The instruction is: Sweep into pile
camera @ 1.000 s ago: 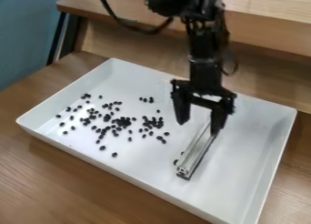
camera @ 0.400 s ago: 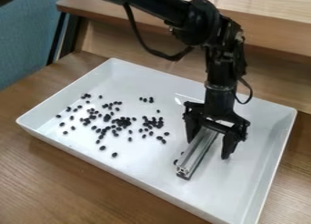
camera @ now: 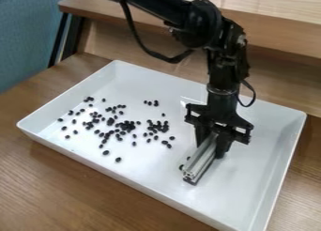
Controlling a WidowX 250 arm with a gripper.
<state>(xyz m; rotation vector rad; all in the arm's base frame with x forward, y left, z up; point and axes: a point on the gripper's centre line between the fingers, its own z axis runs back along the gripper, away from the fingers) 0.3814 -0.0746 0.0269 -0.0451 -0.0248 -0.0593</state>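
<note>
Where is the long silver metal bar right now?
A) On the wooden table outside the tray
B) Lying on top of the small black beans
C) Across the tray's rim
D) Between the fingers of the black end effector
D: the fingers flank the bar's upper end.

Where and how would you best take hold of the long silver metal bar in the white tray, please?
I'd pinch the bar near its far end, from above, across its width: it lies flat, narrow and straight-sided, and this should leave its near length free for sweeping.
</note>
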